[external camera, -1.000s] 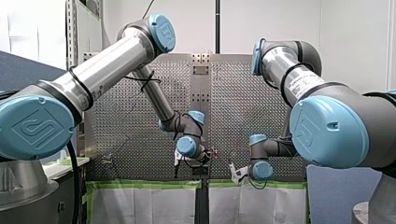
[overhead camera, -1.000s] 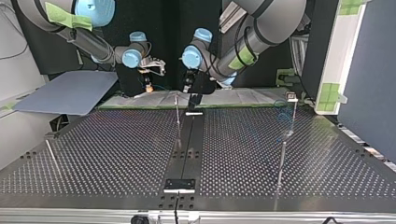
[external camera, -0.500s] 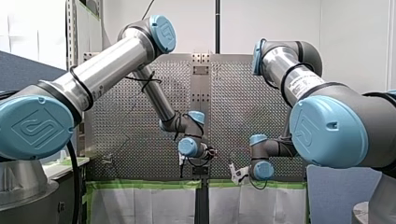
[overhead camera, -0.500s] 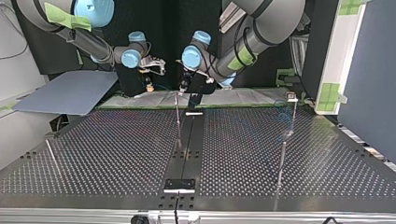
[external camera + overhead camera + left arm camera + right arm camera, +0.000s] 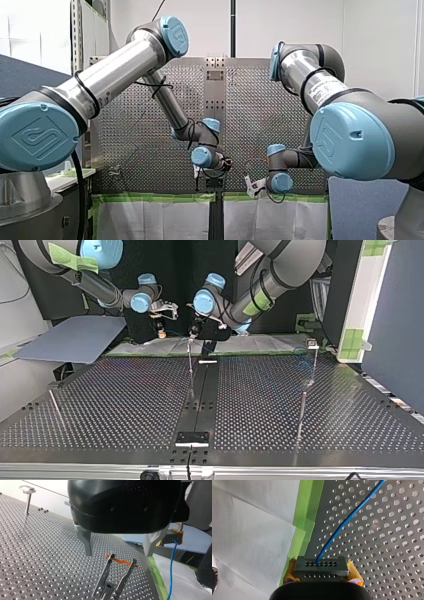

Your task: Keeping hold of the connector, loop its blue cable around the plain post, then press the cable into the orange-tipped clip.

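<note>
In the right wrist view my right gripper (image 5: 321,573) is shut on a dark connector (image 5: 320,566), with yellow pads (image 5: 354,575) on both sides of it. Its blue cable (image 5: 347,517) runs away over the perforated plate. In the left wrist view my left gripper (image 5: 118,554) hangs open, its metal fingers (image 5: 88,542) just above the orange-tipped clip (image 5: 106,568), nothing between them. Beside it are the blue cable (image 5: 172,565) and the held connector (image 5: 171,538). The capped post (image 5: 27,500) stands far off. In the top view, my left gripper (image 5: 192,331) is over the clip (image 5: 190,357) and my right gripper (image 5: 161,329) to its left.
Green tape (image 5: 308,512) and white paper (image 5: 249,530) line the plate's edge by the connector. The top view shows the post (image 5: 313,357) at the right rear, a thin rod (image 5: 55,407) at the left, another rod (image 5: 300,415) at the right, and a grey board (image 5: 70,340).
My left gripper has shifted a little toward the top view's left and turned, coming over the clip. My right arm and the connector have stayed put.
</note>
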Available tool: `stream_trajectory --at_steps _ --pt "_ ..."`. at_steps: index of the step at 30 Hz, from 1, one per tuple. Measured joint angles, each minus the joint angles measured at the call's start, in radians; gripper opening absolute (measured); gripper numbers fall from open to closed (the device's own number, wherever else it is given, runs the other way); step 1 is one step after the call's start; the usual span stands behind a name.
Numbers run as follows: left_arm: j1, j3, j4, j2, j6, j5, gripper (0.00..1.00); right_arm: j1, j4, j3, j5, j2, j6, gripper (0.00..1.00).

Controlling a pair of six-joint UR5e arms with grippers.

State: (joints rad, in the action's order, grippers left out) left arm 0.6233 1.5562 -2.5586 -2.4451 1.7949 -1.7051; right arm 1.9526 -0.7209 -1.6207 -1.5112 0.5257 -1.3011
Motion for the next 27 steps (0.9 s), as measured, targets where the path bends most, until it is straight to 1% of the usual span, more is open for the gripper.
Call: stream_trajectory --at_steps 4,8,18,21,23,27 --pt "0.0 -0.008 -0.008 0.0 0.008 -0.001 0.98 0.0 0.001 0.0 0.0 0.0 -0.001 0.0" --pt "0.0 -0.01 -0.02 0.0 0.008 -0.011 0.98 -0.002 0.004 0.0 0.0 0.0 -0.003 0.0" --pt "0.001 -0.007 -0.063 0.0 -0.024 -0.037 0.98 -0.005 0.005 0.0 -0.002 0.0 -0.001 0.0" --pt "-0.003 -0.007 -0.088 0.0 -0.049 -0.055 0.98 -0.004 0.013 0.0 0.0 0.001 0.007 0.0" --pt "-0.007 -0.007 -0.11 0.001 -0.07 -0.075 0.98 -0.003 0.022 0.0 0.002 0.001 0.018 0.0" --pt "-0.01 -0.003 -0.148 0.003 -0.109 -0.112 0.98 0.001 0.038 -0.004 0.009 0.001 0.034 0.0"
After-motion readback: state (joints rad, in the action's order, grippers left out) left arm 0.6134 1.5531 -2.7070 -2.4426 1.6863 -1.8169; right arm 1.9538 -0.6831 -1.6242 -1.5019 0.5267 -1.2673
